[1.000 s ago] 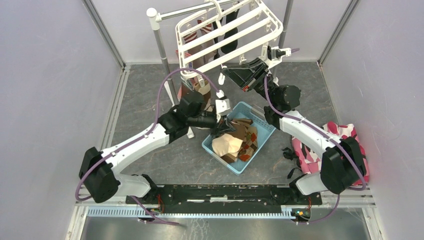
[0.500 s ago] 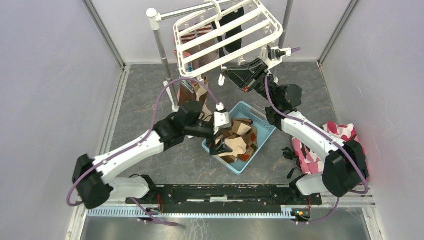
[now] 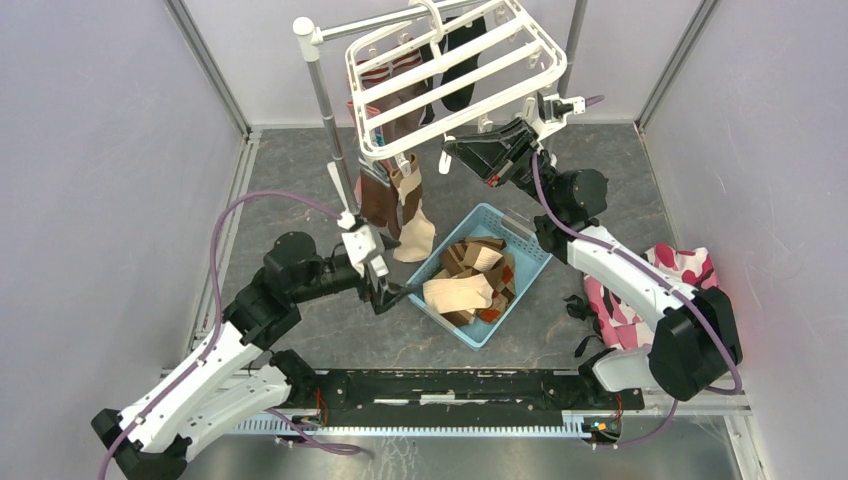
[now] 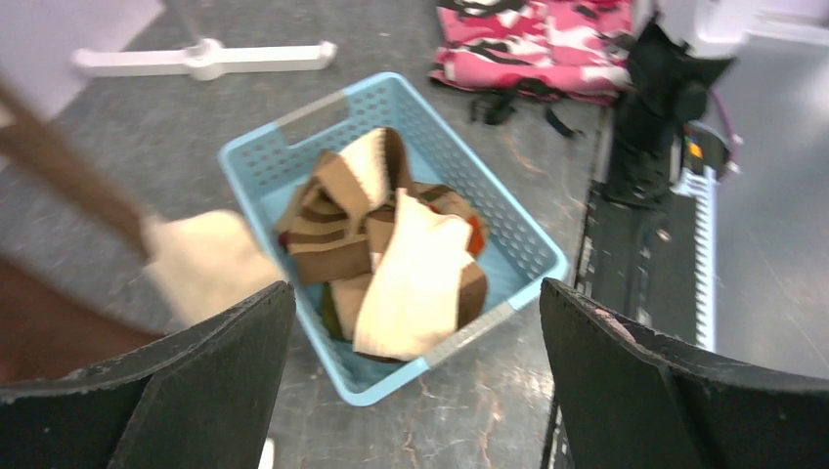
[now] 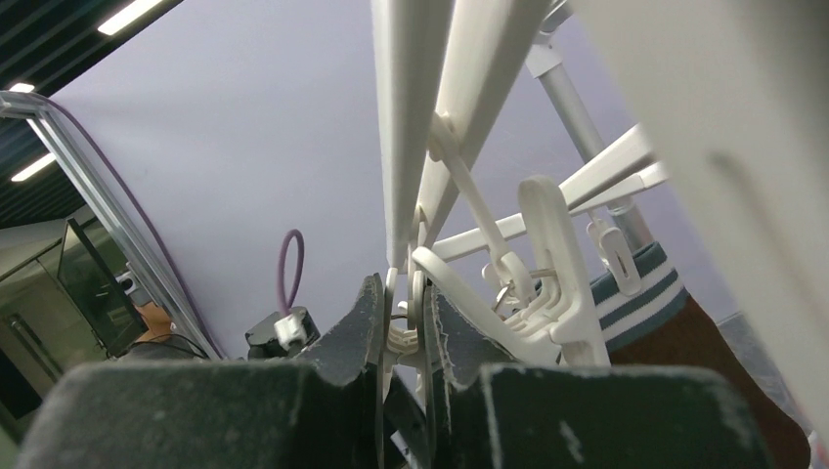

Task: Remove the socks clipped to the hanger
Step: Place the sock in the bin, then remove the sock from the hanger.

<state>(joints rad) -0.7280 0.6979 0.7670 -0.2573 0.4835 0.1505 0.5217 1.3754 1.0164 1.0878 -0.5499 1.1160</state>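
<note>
Light blue basket (image 3: 521,296) on the counter (image 3: 300,190): contains loose socks (image 3: 462,290), cream, brown-striped and orange, heaped.

Hanger (image 3: 470,112): above and behind the basket, tilted, with its long axis running from the basket's left side up toward the far right. Brown and cream clipped socks (image 3: 385,195) hang toe-down behind the basket's left corner.

Left hand (image 3: 383,288): spread, empty, just left of the basket.

Right hand (image 5: 406,303): pinching a white clip (image 5: 403,337) at the hanger's near edge, behind the basket.
</note>
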